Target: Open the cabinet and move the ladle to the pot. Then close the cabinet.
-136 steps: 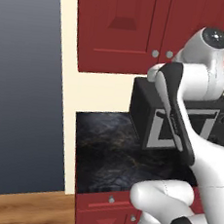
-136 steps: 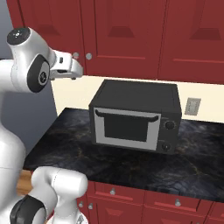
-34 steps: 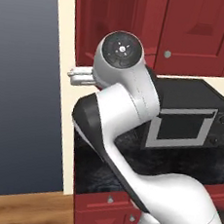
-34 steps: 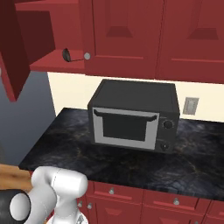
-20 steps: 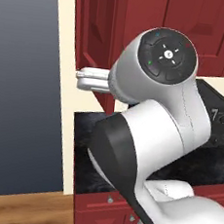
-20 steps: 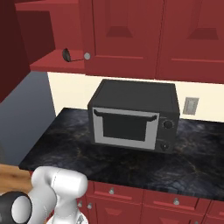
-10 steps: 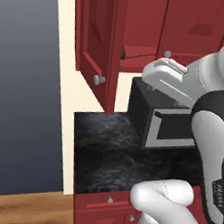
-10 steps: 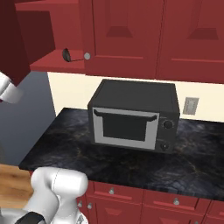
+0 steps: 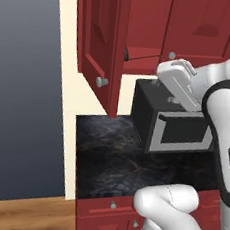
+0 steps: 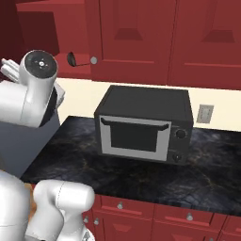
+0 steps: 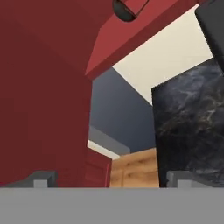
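Note:
The dark red cabinet's left door (image 9: 100, 35) stands swung wide open, its silver knob (image 9: 101, 81) facing the room. Inside, the dark ladle (image 10: 71, 58) lies on the bottom shelf (image 10: 56, 73), with its handle running right toward the closed door's knob (image 10: 93, 60). In the hand view the ladle's bowl (image 11: 126, 9) shows at the top, above the shelf's underside. My gripper (image 11: 111, 181) is open with nothing between its fingertips, below the shelf and beside the open door (image 11: 43, 87). The pot is out of view.
A black microwave (image 10: 143, 124) sits on the dark marble counter (image 10: 70, 155) under the closed right cabinet doors (image 10: 136, 37). Red drawers (image 9: 101, 216) run below the counter. Left of the counter lie a grey wall (image 9: 23, 102) and wooden floor (image 9: 20, 217).
My arm has swung from the left, in front of the open door, back toward the microwave side. The door stays wide open and the ladle has not moved.

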You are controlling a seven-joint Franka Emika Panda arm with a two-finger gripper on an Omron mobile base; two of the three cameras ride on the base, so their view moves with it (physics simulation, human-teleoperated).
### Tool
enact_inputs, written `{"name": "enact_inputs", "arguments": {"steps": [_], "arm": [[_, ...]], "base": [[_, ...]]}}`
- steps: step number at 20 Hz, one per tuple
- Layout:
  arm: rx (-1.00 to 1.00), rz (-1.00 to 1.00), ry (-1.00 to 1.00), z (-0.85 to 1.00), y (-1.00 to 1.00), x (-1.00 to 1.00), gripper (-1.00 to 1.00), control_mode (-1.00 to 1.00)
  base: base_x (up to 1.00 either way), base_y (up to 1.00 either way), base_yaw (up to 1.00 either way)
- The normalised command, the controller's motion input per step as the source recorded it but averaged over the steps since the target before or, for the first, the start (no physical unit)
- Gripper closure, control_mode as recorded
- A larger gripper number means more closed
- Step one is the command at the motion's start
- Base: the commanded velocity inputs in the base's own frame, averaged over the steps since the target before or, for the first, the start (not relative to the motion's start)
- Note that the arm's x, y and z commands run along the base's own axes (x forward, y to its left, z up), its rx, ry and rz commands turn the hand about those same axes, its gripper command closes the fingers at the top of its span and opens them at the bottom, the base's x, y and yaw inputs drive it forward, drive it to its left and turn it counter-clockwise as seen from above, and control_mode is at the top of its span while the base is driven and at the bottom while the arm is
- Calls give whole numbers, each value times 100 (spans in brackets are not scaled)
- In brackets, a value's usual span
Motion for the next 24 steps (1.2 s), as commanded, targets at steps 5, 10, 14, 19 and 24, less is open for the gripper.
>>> {"name": "enact_inputs", "arguments": {"steps": [5, 10, 14, 19, 24], "arm": [[2, 37, -3, 0, 65, 65, -100, -100], [0, 29, -18, 20, 67, 3, -100, -100], [-1, 21, -29, 22, 62, -16, -100, -100], [-3, 14, -29, 5, 54, -18, -100, -100], [-3, -7, -15, 19, -32, -6, -100, -100]], "base": [[0, 0, 0], [0, 0, 0], [0, 0, 0], [0, 0, 0], [0, 0, 0]]}}
